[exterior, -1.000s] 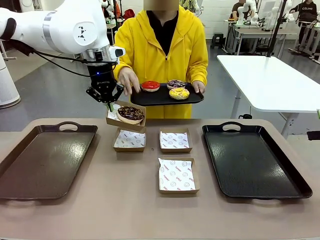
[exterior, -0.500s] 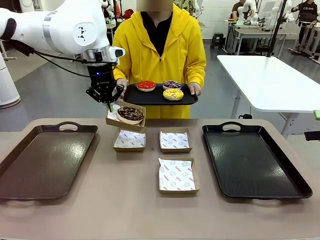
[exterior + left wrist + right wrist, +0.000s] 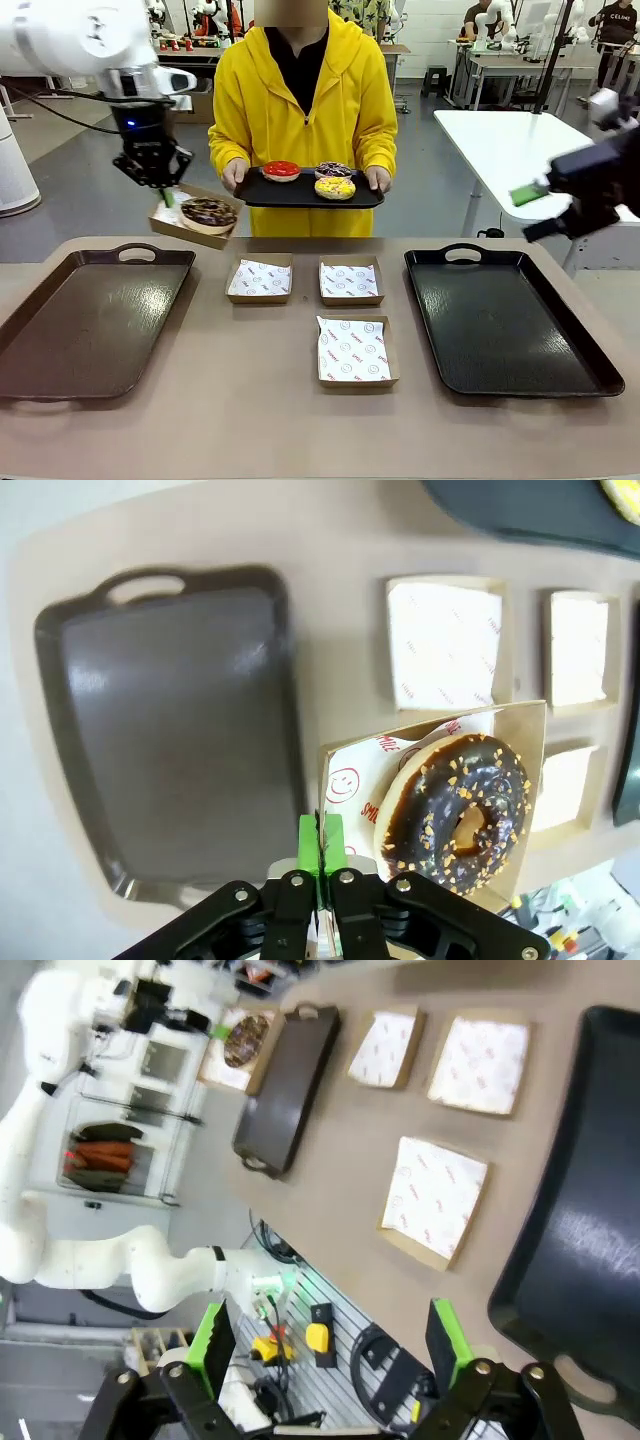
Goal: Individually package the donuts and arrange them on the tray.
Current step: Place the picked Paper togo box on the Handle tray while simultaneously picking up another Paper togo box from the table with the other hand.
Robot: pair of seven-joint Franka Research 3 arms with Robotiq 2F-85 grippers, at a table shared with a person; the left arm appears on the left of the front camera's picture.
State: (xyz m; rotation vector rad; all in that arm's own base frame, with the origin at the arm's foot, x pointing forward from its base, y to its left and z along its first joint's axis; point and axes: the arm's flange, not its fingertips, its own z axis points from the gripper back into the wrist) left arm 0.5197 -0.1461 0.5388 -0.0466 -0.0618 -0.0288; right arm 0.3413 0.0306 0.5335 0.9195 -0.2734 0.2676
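Grey floor (image 3: pixel 70 205), a white table (image 3: pixel 535 150) at right, desks (image 3: pixel 500 62) behind.

We find both trays bare: the brown tray (image 3: pixel 90 320) at left, the black tray (image 3: pixel 505 320) at right. Three lined boxes (image 3: pixel 350 281) take the table's (image 3: pixel 250 410) middle. At the far edge a person's tray (image 3: pixel 300 191) of donuts (image 3: pixel 335 187) bars the way, and the left gripper (image 3: pixel 166 196) hangs a loaded box (image 3: pixel 180 233) beside it.

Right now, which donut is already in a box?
The sprinkled chocolate ring donut, in the brown cardboard box the left pincer holds. The other three lie bare on the person's black tray.
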